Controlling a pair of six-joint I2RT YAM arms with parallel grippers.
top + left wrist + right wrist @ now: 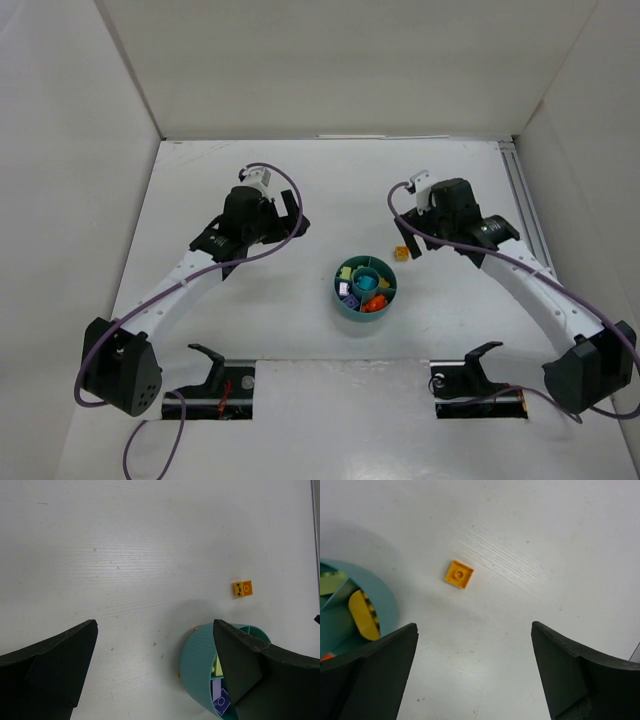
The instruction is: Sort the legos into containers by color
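The round teal dish sits mid-table; its containers hold legos: lime, purple, orange and yellow. One flat yellow-orange lego lies on the table just right of and behind the dish. My right gripper hovers open over the table near that piece, which lies ahead of its fingertips; the gripper is empty. My left gripper is open and empty to the dish's left. In its view the right finger covers part of the dish.
White walls close the table on three sides. A metal rail runs along the right edge. Two black stands sit at the near edge by the arm bases.
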